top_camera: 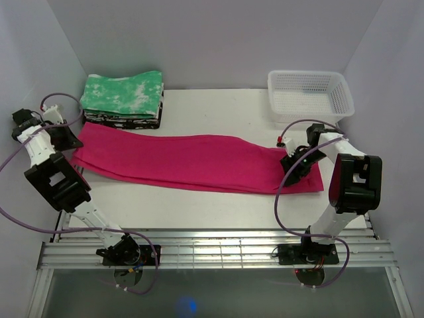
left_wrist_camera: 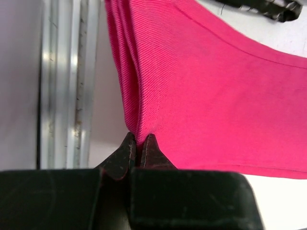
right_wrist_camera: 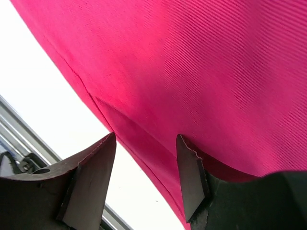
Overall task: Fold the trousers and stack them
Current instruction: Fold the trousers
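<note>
Left tool (left_wrist_camera: 140, 138) pinching trousers (top_camera: 192, 162) left end; right tool (right_wrist_camera: 145, 139) spread, straddling right-end edge

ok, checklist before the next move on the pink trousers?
1. Left hand has a hold on the trousers: ok, shut on a fold at their left end.
2. Right hand has a hold: not ok, it is open with the fabric edge between its fingers.
3. All layers caught in the left pinch: cannot tell.
4. Trousers lie as one long strip across the table: ok.
5. Basket clear of the fabric: ok, it sits behind the right end.
6. Green-and-white cloth apart from the strip's far edge: cannot tell, they lie very close.
</note>
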`<act>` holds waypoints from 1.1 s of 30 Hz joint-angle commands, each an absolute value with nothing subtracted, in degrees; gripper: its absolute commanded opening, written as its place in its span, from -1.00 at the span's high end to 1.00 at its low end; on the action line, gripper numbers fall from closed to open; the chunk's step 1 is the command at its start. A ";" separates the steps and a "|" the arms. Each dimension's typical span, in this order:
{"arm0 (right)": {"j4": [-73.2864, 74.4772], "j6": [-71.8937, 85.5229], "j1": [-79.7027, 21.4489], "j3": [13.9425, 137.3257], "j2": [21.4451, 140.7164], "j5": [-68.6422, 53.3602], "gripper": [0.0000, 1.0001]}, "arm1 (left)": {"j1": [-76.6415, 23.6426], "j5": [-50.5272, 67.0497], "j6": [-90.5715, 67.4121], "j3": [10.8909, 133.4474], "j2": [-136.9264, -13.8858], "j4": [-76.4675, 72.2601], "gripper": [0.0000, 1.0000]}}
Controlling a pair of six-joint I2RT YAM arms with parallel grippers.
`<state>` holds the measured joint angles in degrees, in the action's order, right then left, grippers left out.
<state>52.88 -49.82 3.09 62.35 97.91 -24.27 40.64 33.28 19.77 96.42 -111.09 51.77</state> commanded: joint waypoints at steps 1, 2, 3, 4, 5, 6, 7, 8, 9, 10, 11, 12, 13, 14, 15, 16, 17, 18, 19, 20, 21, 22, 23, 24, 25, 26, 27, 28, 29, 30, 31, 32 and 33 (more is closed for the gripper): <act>56.68 -48.78 2.99 68.01 96.68 -31.98 -0.19 | 41.31 34.71 22.67 101.24 -106.09 56.15 1.00; 57.39 -48.78 2.99 68.98 96.51 -33.04 -0.20 | 40.53 35.15 23.37 101.68 -105.91 56.86 1.00; 58.26 -48.43 2.99 69.95 96.42 -33.92 -0.20 | 40.08 35.42 23.38 101.78 -105.65 57.30 1.00; 58.88 -48.17 2.99 71.79 96.42 -34.19 -0.21 | 39.12 36.29 23.38 101.52 -104.86 58.00 1.00; 59.58 -47.90 3.16 72.76 96.42 -34.45 -0.21 | 38.50 37.17 23.81 101.08 -104.16 58.36 1.00; 60.20 -47.73 3.43 73.47 96.50 -34.37 -0.21 | 37.71 37.96 23.73 100.38 -103.37 58.53 1.00; 61.08 -47.55 3.69 74.17 96.50 -34.28 -0.21 | 35.79 40.40 23.56 98.63 -102.32 58.88 1.00; 61.43 -47.46 4.39 75.14 96.50 -34.02 -0.21 | 34.38 41.39 23.47 97.48 -99.96 58.97 1.00; 61.61 -47.20 4.92 75.41 96.68 -33.06 -0.21 | 32.71 41.83 23.12 96.51 -98.63 58.97 1.00; 61.44 -47.11 5.44 75.58 96.85 -32.35 -0.21 | 28.78 42.71 22.94 94.33 -97.31 58.80 1.00; 61.26 -47.20 6.67 75.50 97.20 -31.73 -0.20 | 26.65 44.28 22.16 93.18 -95.12 58.54 1.00; 60.91 -47.02 7.38 75.32 97.47 -30.86 -0.19 | 24.63 44.91 19.45 91.95 -94.14 57.93 1.00; 60.47 -46.85 7.82 75.15 97.82 -30.15 -0.19 | 20.26 45.52 18.29 90.02 -93.43 56.79 1.00; 59.42 -46.58 8.69 74.89 98.34 -29.36 -0.18 | 18.04 46.05 17.06 89.13 -92.99 55.91 1.00; 58.81 -46.23 9.14 74.45 98.61 -28.22 -0.17 | 16.02 46.32 13.66 88.16 -92.03 54.51 1.00; 58.02 -44.93 9.40 74.18 98.70 -27.43 -0.17 | 12.43 46.84 11.88 87.20 -91.67 51.36 1.00; 55.75 -44.04 9.67 73.74 99.22 -26.46 -0.17 | 10.39 46.24 10.13 85.71 -91.50 49.68 1.00; 55.03 -43.42 9.67 73.48 99.58 -25.15 -0.17 | 8.72 45.97 8.45 85.08 -91.58 47.92 1.00; 54.41 -42.37 9.67 72.87 99.93 -24.88 -0.17 | 5.74 45.97 4.17 84.30 -91.67 43.64 1.00; 53.80 -41.84 9.58 72.60 100.80 -24.96 -0.16 | 4.23 45.88 1.87 82.29 -91.84 41.42 1.00; 53.18 -41.49 9.58 72.42 101.25 -25.57 -0.16 | 2.57 45.18 0.19 81.40 -92.19 39.22 1.00; 53.09 -41.14 9.58 72.25 101.77 -26.10 -0.16 | -1.98 44.57 -4.26 80.60 -93.42 35.02 1.00; 52.91 -40.52 9.58 72.25 102.73 -26.45 -0.16 | -3.94 43.52 -6.31 79.81 -94.21 32.89 1.00; 52.74 -40.26 9.58 72.33 103.18 -27.06 -0.16 | -5.52 41.59 -8.07 78.33 -95.26 31.04 1.00; 52.73 -39.73 9.58 72.51 103.79 -27.42 -0.15 | -8.67 40.62 -10.78 77.70 -98.14 27.89 1.00; 52.73 -39.64 9.58 72.60 103.97 -27.51 -0.15 | -10.18 39.04 -11.77 77.52 -99.83 27.17 1.00; 52.73 -39.64 9.58 72.68 103.97 -27.60 -0.15 | -11.33 37.72 -12.56 76.65 -101.58 26.29 1.00; 52.73 -39.64 9.58 72.77 104.06 -27.51 -0.15 | -13.25 34.75 -13.35 76.21 -104.91 24.89 1.00; 52.82 -39.81 9.58 72.95 103.89 -27.42 -0.15 | -13.97 33.06 -15.27 75.77 -106.33 24.26 1.00; 52.91 -39.99 9.58 73.04 103.89 -27.16 -0.15 | -14.41 32.44 -15.81 75.41 -107.74 23.56 1.00; 53.17 -40.25 9.58 73.04 103.80 -27.07 -0.15 | -15.11 31.13 -16.52 74.63 -108.97 22.16 1.00; 53.26 -40.43 9.58 72.86 103.71 -26.90 -0.14 | -15.29 31.46 -17.22 74.10 -110.46 21.28 1.00; 53.35 -40.95 9.58 72.77 103.62 -26.63 -0.15 | -15.55 31.99 -17.57 73.57 -111.17 20.23 1.00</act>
<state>53.54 -40.69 9.65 72.36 104.66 -26.28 -15.75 34.81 -12.47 75.07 -110.89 25.23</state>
